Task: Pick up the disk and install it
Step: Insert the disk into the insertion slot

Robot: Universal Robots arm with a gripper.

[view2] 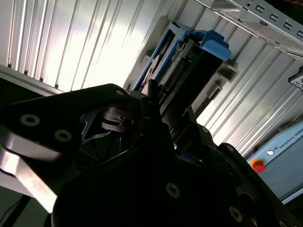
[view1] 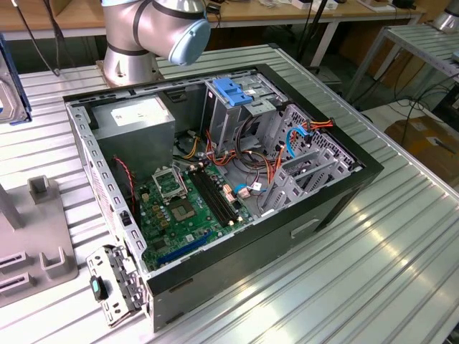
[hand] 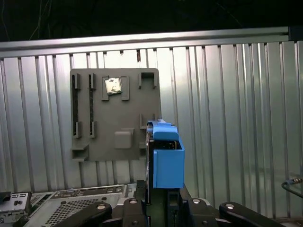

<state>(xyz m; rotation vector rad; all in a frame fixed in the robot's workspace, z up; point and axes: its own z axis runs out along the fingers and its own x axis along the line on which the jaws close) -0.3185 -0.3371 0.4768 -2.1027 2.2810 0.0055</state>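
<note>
One disk [hand: 168, 163] — edge-on in claw [hand: 163, 203]

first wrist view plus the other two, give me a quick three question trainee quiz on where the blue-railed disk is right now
1. True or false: the silver-grey hard disk with bright blue plastic rails is installed in the open black computer case.
2. What holds the disk?
A) a person's hand
B) the arm's dark gripper
C) a suction cup
3. Fill in: the flat grey slotted plate on the ribbed metal table lies ___ the case (inside/outside).

Key: 1 false, it is held over the table, outside the case; 2 B; 3 outside.
</note>
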